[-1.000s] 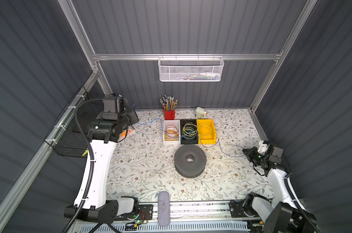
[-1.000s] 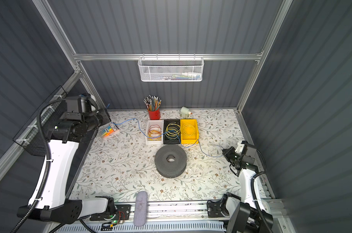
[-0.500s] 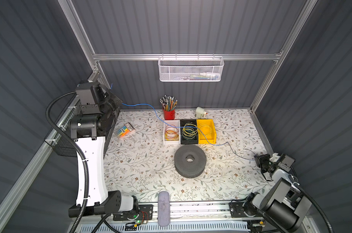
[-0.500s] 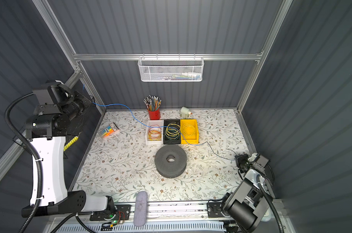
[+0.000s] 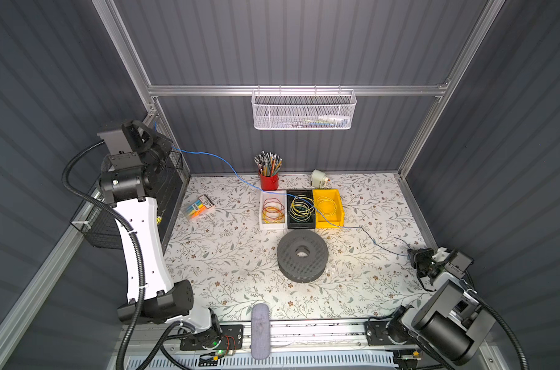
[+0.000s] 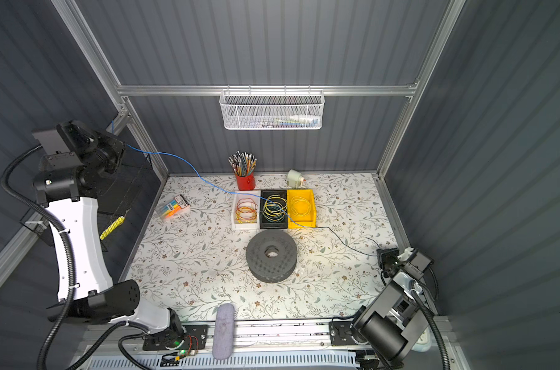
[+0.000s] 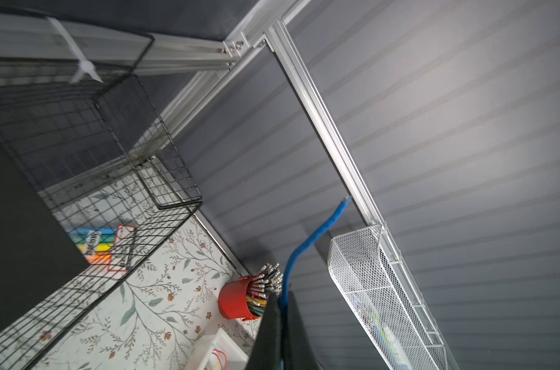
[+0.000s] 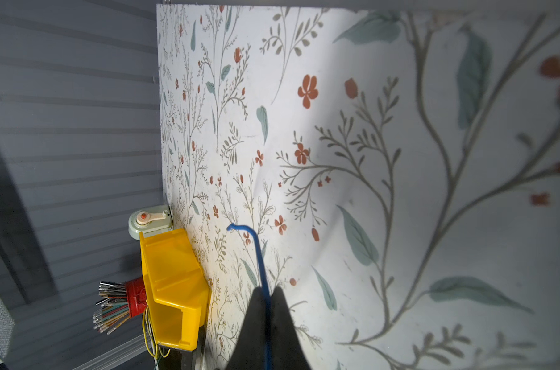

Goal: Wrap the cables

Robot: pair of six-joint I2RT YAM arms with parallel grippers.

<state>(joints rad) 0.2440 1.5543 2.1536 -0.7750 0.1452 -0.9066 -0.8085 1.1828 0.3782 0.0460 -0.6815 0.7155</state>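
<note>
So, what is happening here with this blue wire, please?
Both arms hold one blue wire. The left fingers are shut near one end of it, raised high by the left wall. The right fingers are shut near the other end, low by the right edge of the table. The wire runs between them, crossing over the black bin and the yellow bin. No wrapping shows yet.

Both top views looked down from overhead, sharing the whole table [image 5: 227,256]. Left wrist camera, high at ten o'clock, faced two; right, low at four, faced ten.
</note>
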